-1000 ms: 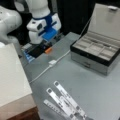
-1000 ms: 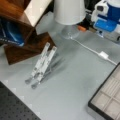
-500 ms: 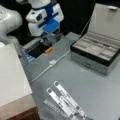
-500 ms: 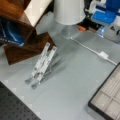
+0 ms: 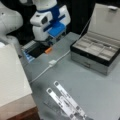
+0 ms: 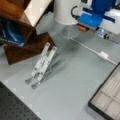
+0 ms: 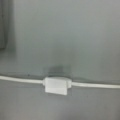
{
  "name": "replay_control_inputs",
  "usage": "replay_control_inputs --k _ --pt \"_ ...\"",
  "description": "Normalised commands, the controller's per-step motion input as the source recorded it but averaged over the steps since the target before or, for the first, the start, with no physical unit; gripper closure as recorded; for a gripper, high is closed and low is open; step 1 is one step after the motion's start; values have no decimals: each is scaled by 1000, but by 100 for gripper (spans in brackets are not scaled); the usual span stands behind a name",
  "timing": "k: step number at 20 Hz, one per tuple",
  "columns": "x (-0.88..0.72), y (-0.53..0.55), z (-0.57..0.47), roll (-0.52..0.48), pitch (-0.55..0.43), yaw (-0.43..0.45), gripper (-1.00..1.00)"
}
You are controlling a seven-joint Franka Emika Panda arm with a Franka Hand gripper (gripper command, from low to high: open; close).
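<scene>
gripper (image 5: 55, 37) hovers above white cable (image 7: 100, 85), near its inline switch (image 7: 56, 85); jaw state cannot be told. approach step; next calls for descent onto the switch.

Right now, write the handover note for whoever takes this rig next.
Gripper: raised at a front view's top, over the table's back edge; fingers not in the wrist view.
White cable: flat on the table, its inline block straight below the wrist camera, untouched.
Small orange piece: nearest the gripper.
Metal case: open, lid up, at a front view's right.
Folding stand: lying apart from the cable.
Nothing is visibly gripped.
</scene>
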Motion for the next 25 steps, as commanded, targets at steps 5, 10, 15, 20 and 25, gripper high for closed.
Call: replay_control_inputs --k 5,10,15,20,25 --pt "562 -83 302 -177 343 172 -100" --pt "380 -77 241 -105 283 98 -100" --pt "223 -78 92 -108 234 95 -100" --pt "131 -58 66 -113 203 107 -100" --pt "160 -23 -20 -102 169 107 -100"
